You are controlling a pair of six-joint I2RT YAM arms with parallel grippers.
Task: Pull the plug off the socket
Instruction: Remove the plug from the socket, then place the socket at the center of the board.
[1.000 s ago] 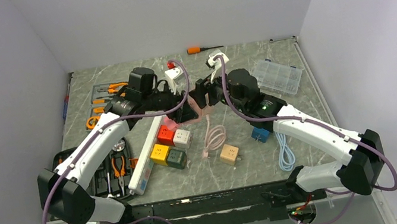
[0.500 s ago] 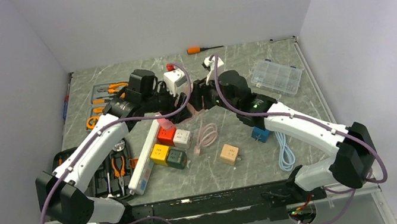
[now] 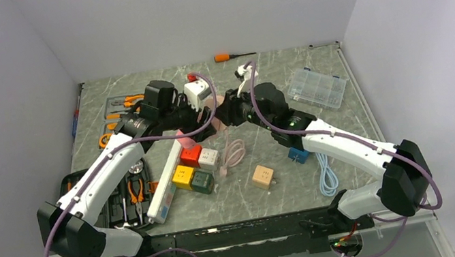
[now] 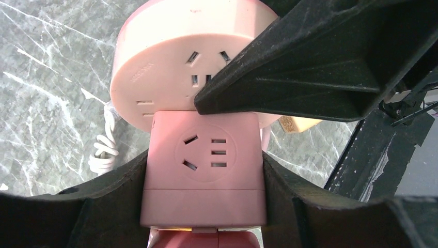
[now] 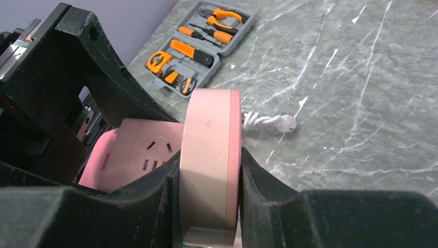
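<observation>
A pink cube plug [image 4: 204, 155] sits between my left gripper's [image 4: 204, 181] fingers, which are shut on its two sides. Its far end meets the outlet face of a round pink disc [image 4: 165, 67]. My right gripper [image 5: 210, 206] is shut on the disc [image 5: 209, 155], gripping it across its thickness, with the cube [image 5: 150, 150] to its left. From above, both grippers [image 3: 206, 121] [image 3: 230, 111] meet at mid-table, raised. The socket, a long white strip [image 3: 165, 180], lies on the table below the left arm; neither gripper touches it.
Red [image 3: 190, 155], white [image 3: 209, 158], yellow [image 3: 182, 175] and dark green [image 3: 203, 181] cubes cluster beside the strip. A pink cable [image 3: 234, 153], tan cube [image 3: 263, 177], blue cube [image 3: 297, 154] and pale blue cable [image 3: 326, 178] lie nearby. Tool cases [image 3: 116, 115] stand left, a clear box [image 3: 319, 86] right.
My right gripper moved left toward the left gripper and closed on the pink disc. The pink cable shifted left with it. The left gripper drifted slightly back, still gripping the cube.
</observation>
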